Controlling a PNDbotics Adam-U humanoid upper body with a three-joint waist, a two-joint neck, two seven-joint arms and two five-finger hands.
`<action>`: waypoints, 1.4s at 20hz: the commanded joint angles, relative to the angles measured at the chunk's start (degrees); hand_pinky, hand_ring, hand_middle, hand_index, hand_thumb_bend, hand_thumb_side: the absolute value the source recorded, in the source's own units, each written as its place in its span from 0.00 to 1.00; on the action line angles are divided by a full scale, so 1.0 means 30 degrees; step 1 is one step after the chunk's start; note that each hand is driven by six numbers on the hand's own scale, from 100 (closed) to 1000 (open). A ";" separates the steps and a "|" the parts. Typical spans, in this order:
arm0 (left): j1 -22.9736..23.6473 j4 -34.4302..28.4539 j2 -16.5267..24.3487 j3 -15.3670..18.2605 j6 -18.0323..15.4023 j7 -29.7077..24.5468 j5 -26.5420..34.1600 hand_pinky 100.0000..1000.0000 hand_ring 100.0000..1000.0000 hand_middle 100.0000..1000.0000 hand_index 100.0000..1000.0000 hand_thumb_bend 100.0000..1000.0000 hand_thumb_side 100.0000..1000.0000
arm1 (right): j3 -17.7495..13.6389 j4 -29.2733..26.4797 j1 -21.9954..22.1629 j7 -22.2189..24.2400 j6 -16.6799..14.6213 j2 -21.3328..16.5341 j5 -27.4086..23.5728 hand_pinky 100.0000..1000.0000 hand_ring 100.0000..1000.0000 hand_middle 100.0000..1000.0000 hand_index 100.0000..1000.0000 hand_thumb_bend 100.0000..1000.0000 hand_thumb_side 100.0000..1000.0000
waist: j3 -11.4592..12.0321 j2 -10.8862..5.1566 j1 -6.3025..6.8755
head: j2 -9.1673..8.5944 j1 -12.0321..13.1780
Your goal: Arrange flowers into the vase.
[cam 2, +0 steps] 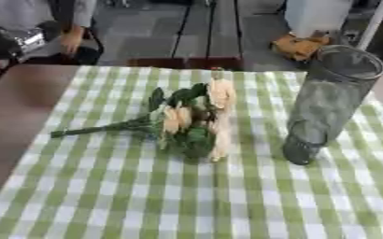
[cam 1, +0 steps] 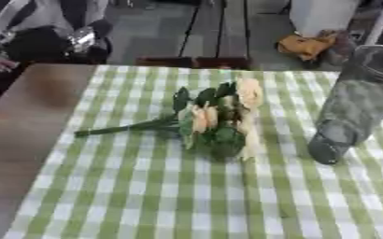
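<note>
A bunch of flowers with cream blooms and dark green leaves lies flat on the checked cloth near the table's middle. Its stem points left. A tall clear glass vase stands upright to the right of the bunch, a short gap apart, with nothing in it. A black and silver part of my left arm or hand is raised at the upper left, far from the flowers and the vase. Its shape is too unclear to read. My right hand shows in neither view.
A green and white checked cloth covers most of the table. Bare brown wood runs along the left side. Beyond the far edge stand a bench and an orange object on the floor.
</note>
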 commanded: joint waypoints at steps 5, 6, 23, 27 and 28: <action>-0.2348 0.4102 -0.1684 -0.1395 0.0500 -0.2785 -0.0912 0.75 0.94 0.93 1.00 0.54 0.64 | 0.0035 -0.0297 -0.0446 -0.0608 -0.0950 -0.0583 -0.0469 0.68 0.79 0.83 0.88 0.00 1.00 | -0.0183 -0.0375 0.0029 | -0.0157 0.0144; -0.2545 0.4699 -0.1971 -0.1537 0.0555 -0.2991 -0.1054 0.75 0.94 0.93 1.00 0.54 0.62 | 0.0048 -0.0297 -0.0488 -0.0580 -0.0964 -0.0578 -0.0515 0.68 0.79 0.83 0.88 0.00 1.00 | -0.0247 -0.0359 0.0016 | -0.0215 0.0161; -0.3438 1.1843 -0.4975 -0.2470 -0.0028 -0.3588 -0.0388 0.70 0.91 0.90 0.97 0.52 0.39 | 0.0082 -0.0297 -0.0786 -0.0496 -0.0913 -0.0354 -0.0991 0.68 0.79 0.83 0.88 0.00 1.00 | -0.0933 -0.0131 -0.0101 | -0.0480 0.0724; -0.3439 1.2425 -0.5174 -0.2496 -0.0533 -0.4022 -0.0512 0.71 0.92 0.92 0.99 0.51 0.36 | 0.0089 -0.0297 -0.0784 -0.0504 -0.0891 -0.0336 -0.1029 0.68 0.79 0.83 0.88 0.00 1.00 | -0.1008 -0.0087 -0.0080 | -0.0427 0.0777; -0.3407 1.2406 -0.5167 -0.2537 -0.0690 -0.4100 -0.0573 0.72 0.92 0.92 0.99 0.48 0.34 | 0.0090 -0.0297 -0.0772 -0.0505 -0.0885 -0.0332 -0.1033 0.68 0.79 0.83 0.88 0.00 1.00 | -0.1002 -0.0083 -0.0073 | -0.0396 0.0768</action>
